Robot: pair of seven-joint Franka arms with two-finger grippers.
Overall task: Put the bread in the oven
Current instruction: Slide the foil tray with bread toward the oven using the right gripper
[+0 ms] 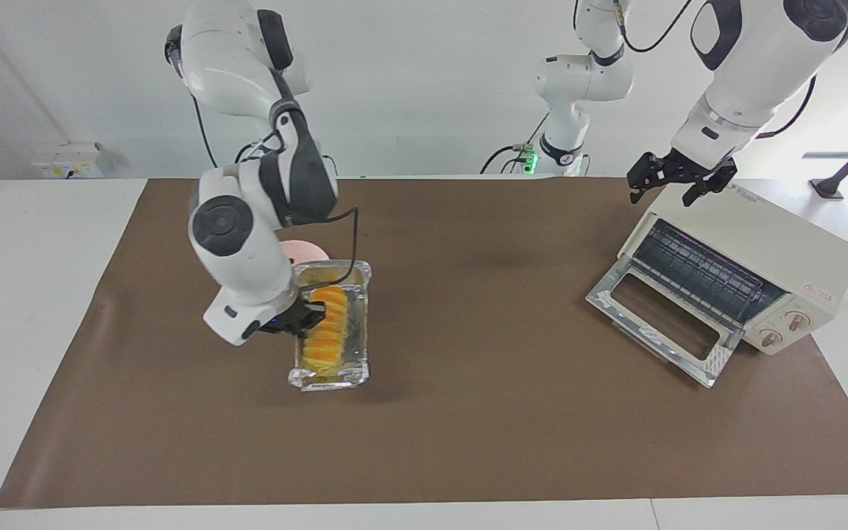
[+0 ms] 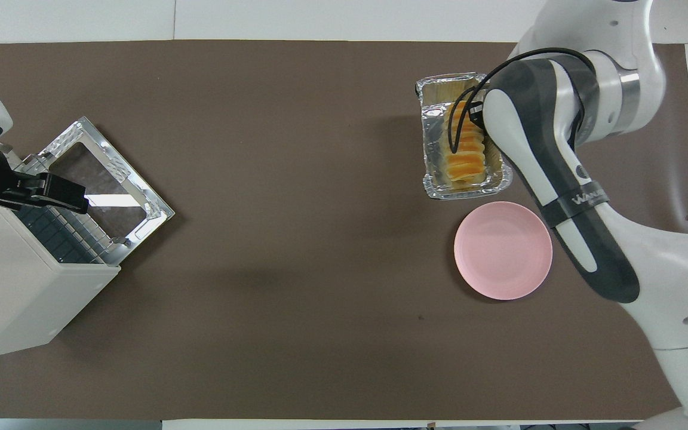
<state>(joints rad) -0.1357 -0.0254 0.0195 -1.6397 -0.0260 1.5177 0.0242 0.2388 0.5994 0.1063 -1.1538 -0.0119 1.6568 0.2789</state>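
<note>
The yellow-orange ridged bread (image 1: 321, 346) lies in a crinkled foil tray (image 1: 332, 381) toward the right arm's end of the table. My right gripper (image 1: 313, 315) is above the tray at the middle of the bread. In the overhead view the right arm covers that gripper, and part of the bread (image 2: 463, 164) shows in the tray (image 2: 439, 119). The cream-white oven (image 1: 785, 243) stands at the left arm's end with its glass door (image 1: 659, 316) dropped open and the wire rack showing. My left gripper (image 1: 661, 195) hangs open and empty over the oven's top edge.
A round pink plate (image 2: 503, 249) lies beside the foil tray, nearer to the robots. A brown mat (image 1: 468, 442) covers the table between tray and oven (image 2: 15, 286). A third robot base stands off the mat at the robots' end.
</note>
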